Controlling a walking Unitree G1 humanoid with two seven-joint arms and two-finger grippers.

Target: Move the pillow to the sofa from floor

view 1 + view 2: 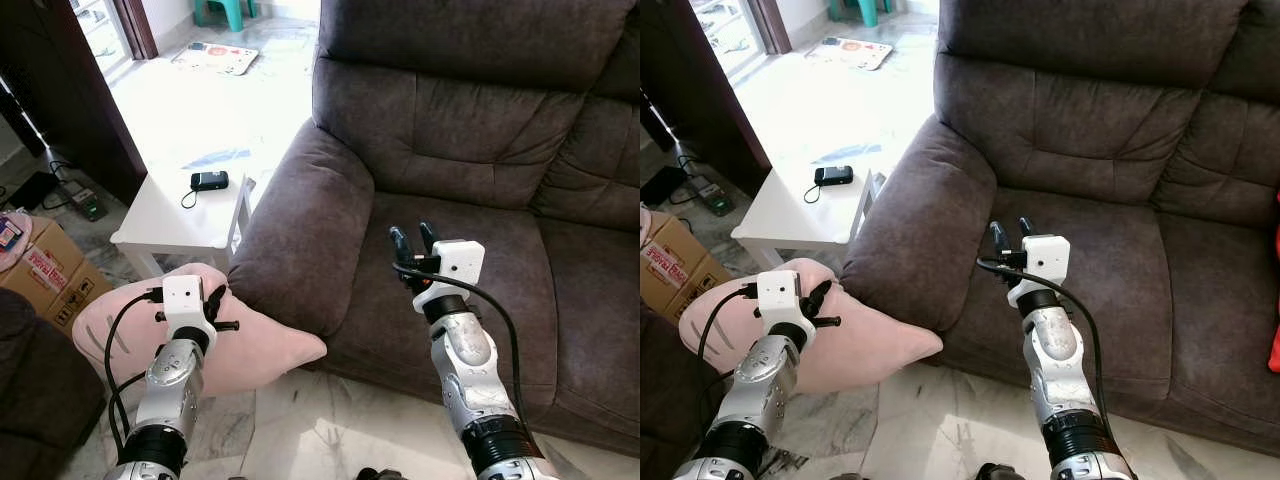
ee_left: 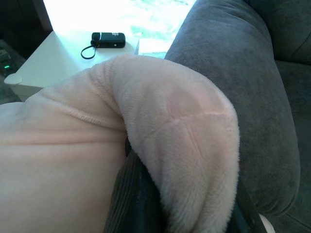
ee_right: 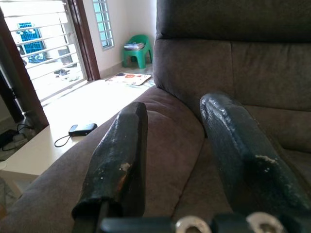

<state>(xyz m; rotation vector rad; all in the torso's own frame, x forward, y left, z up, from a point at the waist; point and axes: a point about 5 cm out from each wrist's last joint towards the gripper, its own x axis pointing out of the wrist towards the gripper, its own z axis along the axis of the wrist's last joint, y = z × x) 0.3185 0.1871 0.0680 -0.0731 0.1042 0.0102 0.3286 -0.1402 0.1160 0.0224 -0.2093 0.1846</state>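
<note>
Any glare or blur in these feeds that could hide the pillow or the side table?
Left eye view: sunlit floor blown out behind the white side table; pillow evenly lit, sharp. Left wrist view: window glare washes out the top edge; pillow slightly soft up close. Right wrist view: right end effector fingers sharp, window bright.

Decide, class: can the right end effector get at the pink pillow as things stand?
Probably not directly. The right end effector hovers open above the sofa seat, and the sofa armrest stands between it and the pillow, which the left end effector already grips.
</note>
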